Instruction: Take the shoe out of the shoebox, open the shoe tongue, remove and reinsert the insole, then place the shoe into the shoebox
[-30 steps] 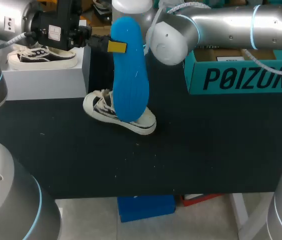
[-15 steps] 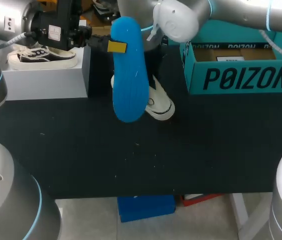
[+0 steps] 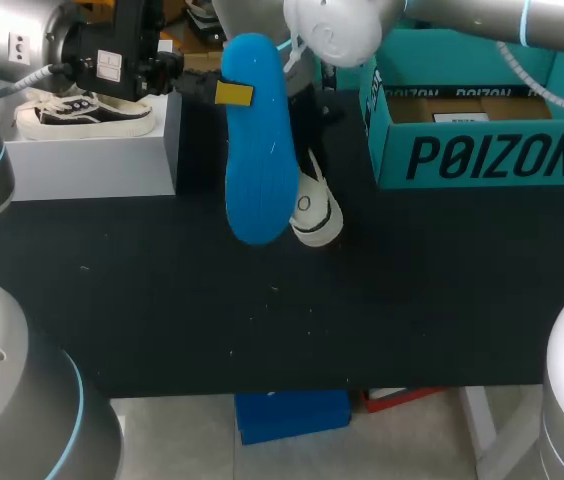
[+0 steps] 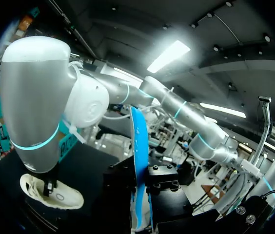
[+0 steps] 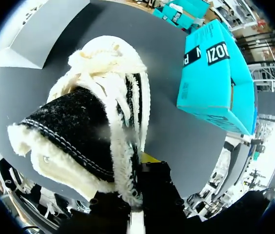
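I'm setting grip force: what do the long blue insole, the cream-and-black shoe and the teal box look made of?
The long blue insole looks like smooth matte foam; it stands thin and fairly stiff. The cream-and-black shoe shows a fuzzy black upper with cream fleece-like trim, apparently textile. The teal box looks like printed cardboard with crisp folded edges.

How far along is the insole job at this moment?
Done: the shoe is out of the white shoebox, and the blue insole is out of the shoe. In hand: the left gripper holds the insole upright above the table, and the right gripper holds the shoe beside it. Left: reinsert the insole, then put the shoe into the open shoebox.
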Controlling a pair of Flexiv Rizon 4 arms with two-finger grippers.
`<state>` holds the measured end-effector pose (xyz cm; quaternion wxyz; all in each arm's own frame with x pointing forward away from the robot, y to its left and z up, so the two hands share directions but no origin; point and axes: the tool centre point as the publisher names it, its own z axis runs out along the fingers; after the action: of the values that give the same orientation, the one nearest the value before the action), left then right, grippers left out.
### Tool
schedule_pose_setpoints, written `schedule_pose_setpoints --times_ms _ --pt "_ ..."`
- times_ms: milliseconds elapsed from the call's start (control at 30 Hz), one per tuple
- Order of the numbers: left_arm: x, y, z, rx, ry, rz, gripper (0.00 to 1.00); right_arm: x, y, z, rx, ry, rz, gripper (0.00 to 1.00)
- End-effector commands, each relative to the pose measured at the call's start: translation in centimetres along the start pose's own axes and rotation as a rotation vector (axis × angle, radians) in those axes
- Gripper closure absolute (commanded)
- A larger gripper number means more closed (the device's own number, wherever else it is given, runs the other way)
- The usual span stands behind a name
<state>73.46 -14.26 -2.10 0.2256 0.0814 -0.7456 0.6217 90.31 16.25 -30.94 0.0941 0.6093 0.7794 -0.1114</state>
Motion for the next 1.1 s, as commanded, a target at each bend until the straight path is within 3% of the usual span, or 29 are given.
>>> schedule_pose_setpoints --times_ms 33,467,1100 --pt "0.0 0.1 0.1 0.002 -0.002 0.001 1.00 0.5 -0.7 0.0 0.020 -0.028 0.404 1.00" --pt "0.0 0.1 0.1 0.002 -0.002 0.001 1.00 3.2 -2.0 2.1 0.013 0.025 0.455 1.00" --pt "0.0 0.1 0.1 0.002 -0.002 0.001 1.00 5.1 -2.4 4.0 -0.012 0.057 0.341 1.00"
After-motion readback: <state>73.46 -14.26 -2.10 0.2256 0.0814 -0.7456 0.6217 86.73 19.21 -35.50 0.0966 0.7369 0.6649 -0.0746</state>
